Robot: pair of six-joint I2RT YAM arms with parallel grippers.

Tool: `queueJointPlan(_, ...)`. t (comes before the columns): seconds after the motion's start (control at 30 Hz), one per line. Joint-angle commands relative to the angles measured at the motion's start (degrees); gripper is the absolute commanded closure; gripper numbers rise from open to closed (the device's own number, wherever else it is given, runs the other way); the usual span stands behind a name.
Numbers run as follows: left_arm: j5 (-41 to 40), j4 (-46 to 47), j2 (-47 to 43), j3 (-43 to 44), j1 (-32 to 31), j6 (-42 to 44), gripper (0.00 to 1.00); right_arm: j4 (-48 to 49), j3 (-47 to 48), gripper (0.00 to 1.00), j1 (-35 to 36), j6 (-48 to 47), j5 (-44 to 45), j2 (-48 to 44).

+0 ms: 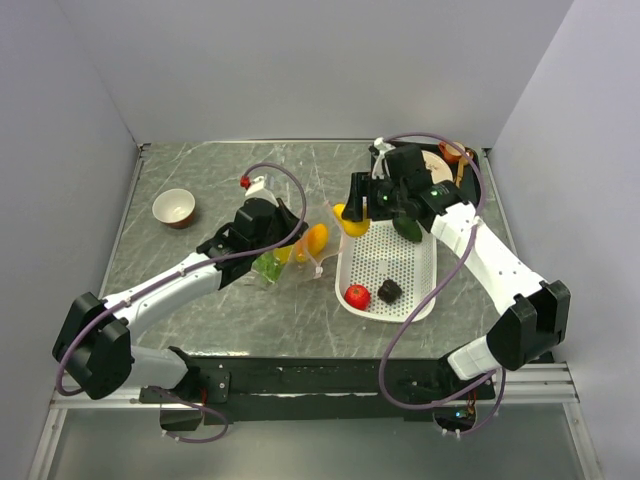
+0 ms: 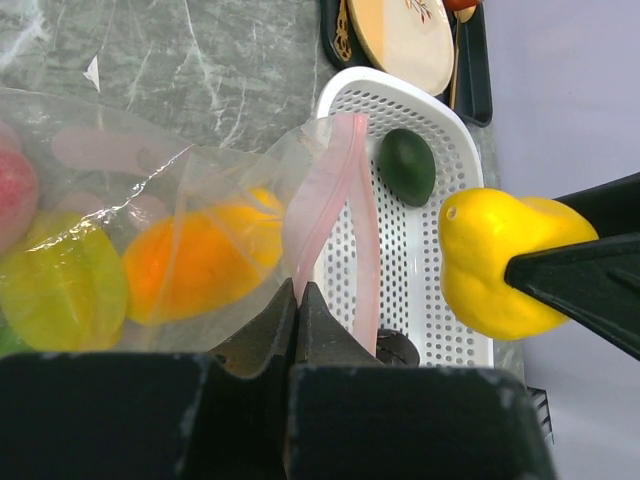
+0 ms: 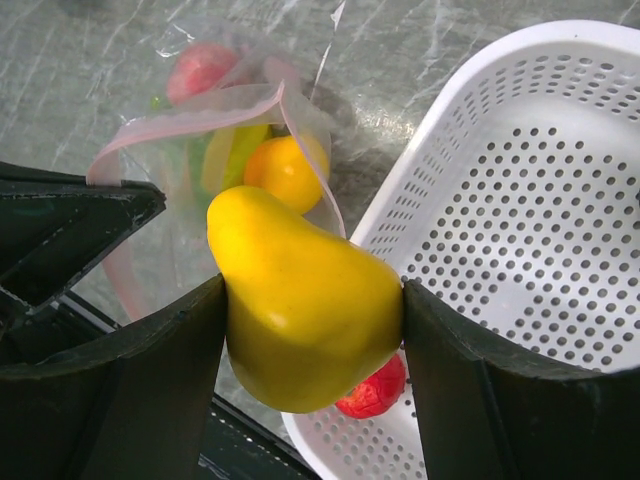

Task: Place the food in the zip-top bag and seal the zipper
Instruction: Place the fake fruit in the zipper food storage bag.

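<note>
Two grips on: R gripper [image 3: 312,290] squeezed the hard, slick pear [image 3: 300,320] mid-frame by the basket [image 3: 560,200], L gripper [image 2: 297,300] pinched the floppy zip-top bag [image 2: 150,210] by its stiffer zipper [image 2: 345,190] imo.

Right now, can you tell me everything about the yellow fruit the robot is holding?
The yellow fruit looks like smooth, shiny plastic. It is pear-shaped, fat at one end and narrow at the other. The right end effector is clamped on its two sides and holds it in the air, between the open mouth of the zip-top bag and the white basket. Nothing else touches it.
</note>
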Motion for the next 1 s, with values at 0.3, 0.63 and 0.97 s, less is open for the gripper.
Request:
queueJointPlan(0.3, 0.1, 1.1, -1.4, 3.3, -0.5, 0.9, 0.99, -2.4, 8.0, 0.59, 6.1, -3.2, 0.3, 6.0)
queueJointPlan(0.63, -3.2, -1.0, -5.5, 2.6, -0.6, 1.9, 0.99, -2.8, 13.4, 0.59, 7.9, -1.5, -0.2, 13.5)
queueJointPlan(0.97, -6.6, -3.9, -9.3, 1.9, -0.6, 1.8, 0.99, 3.2, 14.7, 0.35, 9.1, 0.6, -9.7, 15.9)
